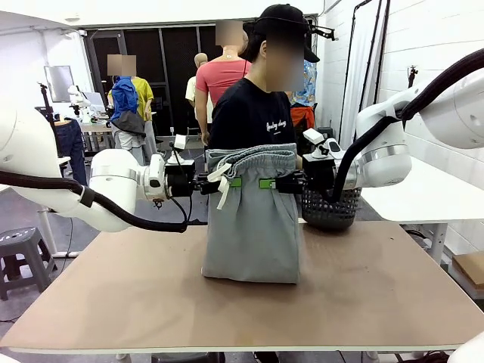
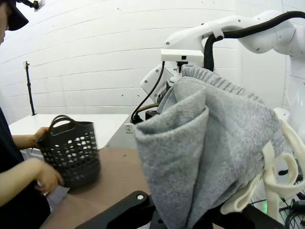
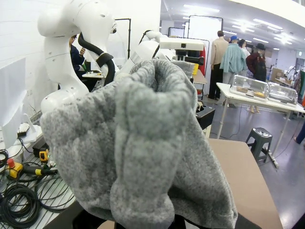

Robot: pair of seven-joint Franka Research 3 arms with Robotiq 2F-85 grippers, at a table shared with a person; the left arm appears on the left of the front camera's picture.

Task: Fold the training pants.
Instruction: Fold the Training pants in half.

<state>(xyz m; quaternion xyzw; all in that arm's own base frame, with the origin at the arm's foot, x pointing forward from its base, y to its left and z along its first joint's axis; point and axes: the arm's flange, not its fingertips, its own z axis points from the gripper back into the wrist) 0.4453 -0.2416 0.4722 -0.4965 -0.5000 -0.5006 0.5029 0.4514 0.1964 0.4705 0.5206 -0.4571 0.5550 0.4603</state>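
The pants (image 1: 253,219) hang lengthwise between the left gripper (image 1: 227,182) and right gripper (image 1: 271,183), both clamped on the waistband, hem touching the table (image 1: 363,295).

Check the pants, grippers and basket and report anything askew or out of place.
Nothing stands out. The light grey jersey training pants hang evenly between the left gripper and right gripper, their lower edge resting on the brown table. The person's hands hold the black mesh plastic basket upright.

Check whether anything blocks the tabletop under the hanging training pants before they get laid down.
Nothing visible does. The training pants hang over bare table; the black basket sits off to the far right, in the person's hands.
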